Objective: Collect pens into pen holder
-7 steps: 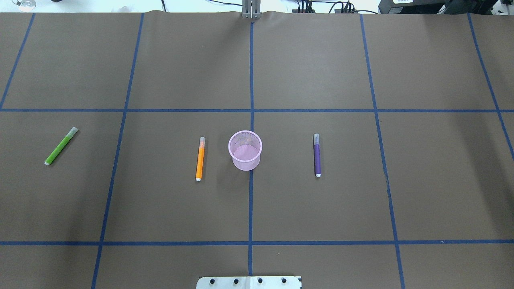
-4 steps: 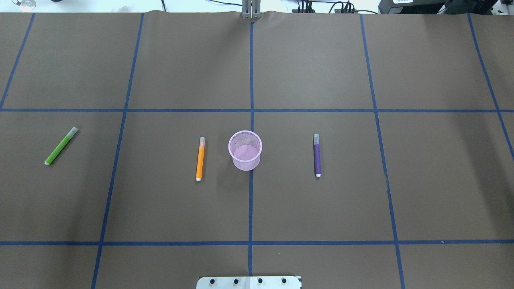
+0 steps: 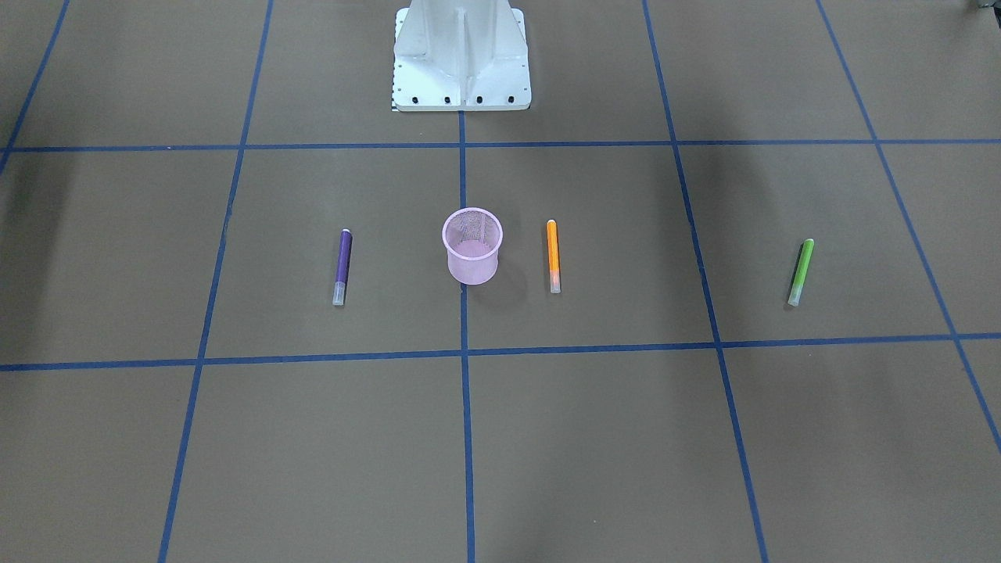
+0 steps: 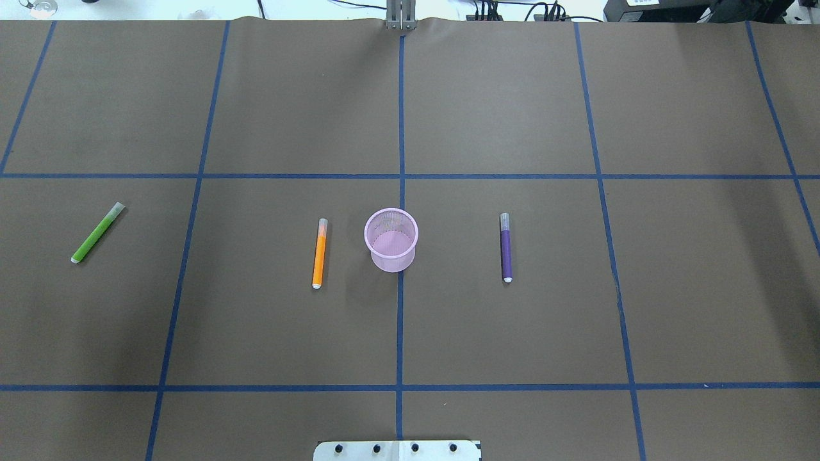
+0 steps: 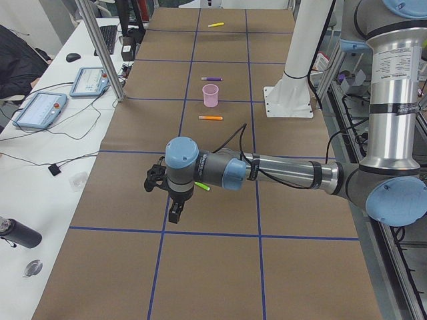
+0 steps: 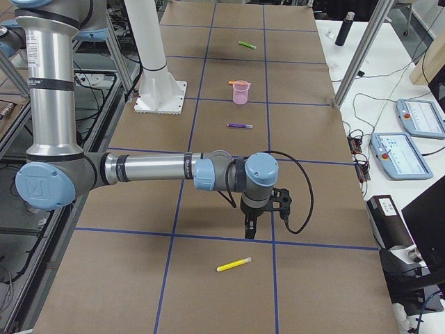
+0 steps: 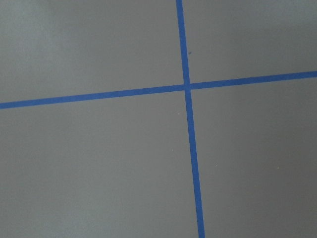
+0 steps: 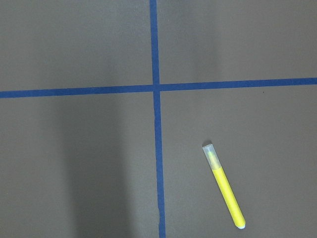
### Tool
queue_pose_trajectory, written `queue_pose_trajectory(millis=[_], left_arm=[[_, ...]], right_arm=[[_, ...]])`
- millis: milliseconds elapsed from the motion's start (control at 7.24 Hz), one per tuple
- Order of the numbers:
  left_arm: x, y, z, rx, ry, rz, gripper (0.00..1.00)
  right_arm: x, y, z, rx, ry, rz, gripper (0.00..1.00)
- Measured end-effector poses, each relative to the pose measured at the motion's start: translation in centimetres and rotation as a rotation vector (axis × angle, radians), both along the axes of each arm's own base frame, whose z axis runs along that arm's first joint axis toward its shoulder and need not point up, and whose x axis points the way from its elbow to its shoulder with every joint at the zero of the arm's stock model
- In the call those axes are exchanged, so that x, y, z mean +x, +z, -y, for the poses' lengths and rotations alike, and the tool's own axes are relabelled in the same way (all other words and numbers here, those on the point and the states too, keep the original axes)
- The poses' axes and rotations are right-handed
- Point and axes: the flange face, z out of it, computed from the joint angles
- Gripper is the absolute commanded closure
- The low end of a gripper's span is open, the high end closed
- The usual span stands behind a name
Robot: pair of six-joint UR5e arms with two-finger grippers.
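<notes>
The pink mesh pen holder (image 4: 391, 238) stands upright and empty at the table's middle. The orange pen (image 4: 319, 253) lies just left of it, the purple pen (image 4: 505, 247) to its right and the green pen (image 4: 96, 232) far left. A yellow pen (image 8: 224, 192) lies near the right end of the table. My left gripper (image 5: 175, 212) hangs over the table near the green pen (image 5: 202, 187). My right gripper (image 6: 249, 228) hangs just short of the yellow pen (image 6: 233, 265). Both grippers are open.
Brown paper with a blue tape grid (image 4: 401, 176) covers the table. The white robot base (image 3: 461, 59) stands at the near middle edge. Side benches carry teach pendants (image 6: 398, 155), cables and a dark bottle (image 5: 19, 233).
</notes>
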Motion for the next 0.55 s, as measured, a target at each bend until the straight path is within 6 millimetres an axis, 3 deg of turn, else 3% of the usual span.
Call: queue_pose_trajectory(millis=[276, 552], left_arm=[[6.0, -3.7, 2.6, 0.084, 0.113, -0.010, 0.00], [10.3, -4.6, 3.7, 0.088, 0.174, -0.024, 0.00]], right_arm=[[-0.4, -1.3, 1.2, 0.034, -0.010, 0.001, 0.00], [-1.3, -2.7, 1.8, 0.064, -0.027, 0.000, 0.00]])
